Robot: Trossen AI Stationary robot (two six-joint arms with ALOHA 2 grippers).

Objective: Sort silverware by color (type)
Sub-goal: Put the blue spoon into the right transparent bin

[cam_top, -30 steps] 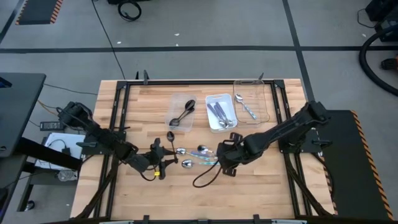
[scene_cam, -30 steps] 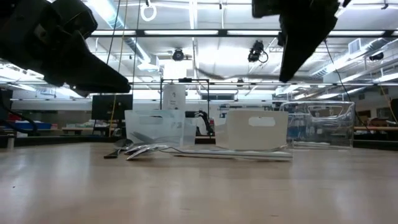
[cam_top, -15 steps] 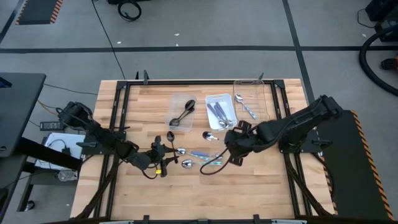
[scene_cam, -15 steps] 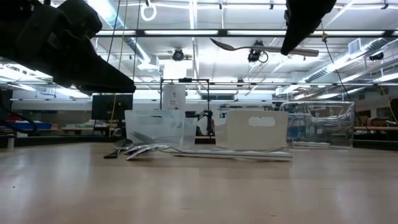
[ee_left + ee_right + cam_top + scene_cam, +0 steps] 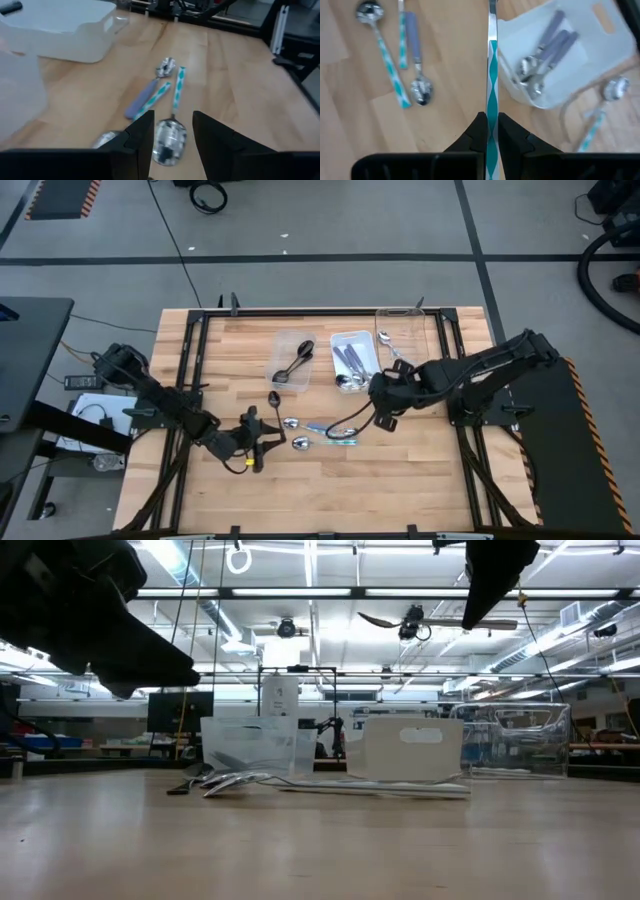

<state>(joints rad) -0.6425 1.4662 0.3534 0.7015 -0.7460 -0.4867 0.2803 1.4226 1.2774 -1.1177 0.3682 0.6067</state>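
Note:
My right gripper (image 5: 381,396) hangs high beside the white tray (image 5: 362,340) and is shut on a teal-patterned spoon (image 5: 430,620). That tray holds purple-handled spoons (image 5: 547,42). Black spoons (image 5: 296,363) lie in the clear tray left of it. Loose silverware lies flat on the wood: silver and teal spoons (image 5: 318,432) and one black spoon (image 5: 273,397). My left gripper (image 5: 172,121) is low and open over the table's near left. Its fingers hang just short of a silver spoon bowl (image 5: 169,141), without touching it. My right gripper pinches the spoon's teal-patterned handle (image 5: 491,102) between its two fingers. The fingers slant down from above. The handle runs out ahead of them and its bowl end (image 5: 375,618) points away. The spoon is lifted clear of the table and lies about level.
A taller clear tray (image 5: 415,345) at the far right holds one teal-handled spoon (image 5: 395,352). A dark cable loop (image 5: 345,428) droops from the right arm over the loose spoons. Bare wood lies along the table's near edge.
My right gripper has risen from the loose pile, going toward the table's far edge and a little to the right. It now hangs beside the white tray. It stays shut on the teal spoon, which has come clear of the table.

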